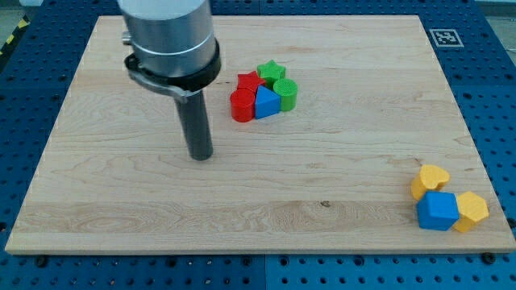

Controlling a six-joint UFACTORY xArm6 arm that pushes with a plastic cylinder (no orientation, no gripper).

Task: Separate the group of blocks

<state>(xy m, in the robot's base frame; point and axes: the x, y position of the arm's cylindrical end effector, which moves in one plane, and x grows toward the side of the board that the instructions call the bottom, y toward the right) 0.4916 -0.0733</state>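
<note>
My tip (200,156) rests on the board to the lower left of a tight cluster of blocks. The cluster holds a red cylinder (241,105), a red star (249,81), a green star (272,71), a green cylinder (285,93) and a blue triangular block (266,102), all touching. The tip stands about a block's width clear of the red cylinder. A second group sits at the view's bottom right: a yellow heart (430,180), a blue block (438,210) and a yellow hexagonal block (471,211), touching one another.
The wooden board (322,161) lies on a blue perforated table. A small black-and-white marker (444,37) sits at the board's top right corner. The arm's grey body (168,36) covers the board's upper left.
</note>
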